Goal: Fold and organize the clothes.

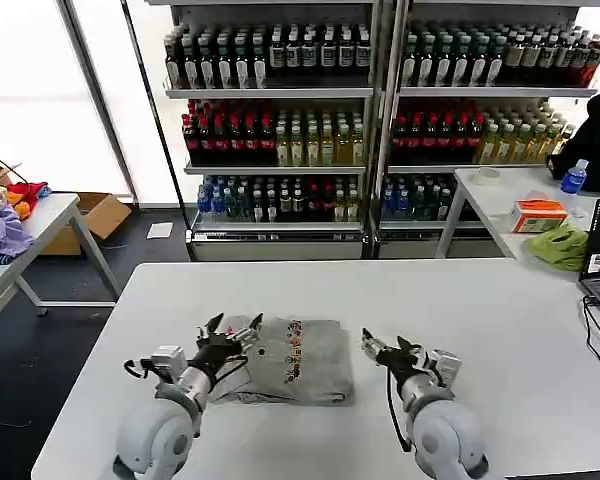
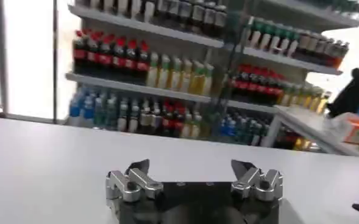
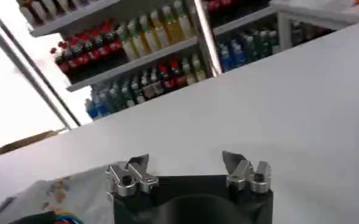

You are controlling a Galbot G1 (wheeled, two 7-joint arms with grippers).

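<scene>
While my left gripper (image 1: 234,325) and right gripper (image 1: 387,345) hover spread, the soft grey T-shirt (image 1: 298,360) lies folded rectangular on the smooth white table (image 1: 500,330).

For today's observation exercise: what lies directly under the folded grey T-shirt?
The grey T-shirt lies folded on the white table, print up, between the open left gripper and open right gripper. Whatever its folded layers cover stays hidden.

Behind the white rectangular table (image 1: 540,330) — tall metal shelves of coloured drink bottles (image 1: 280,120); right of it, a crumpled lime-green cloth (image 1: 560,245).
</scene>
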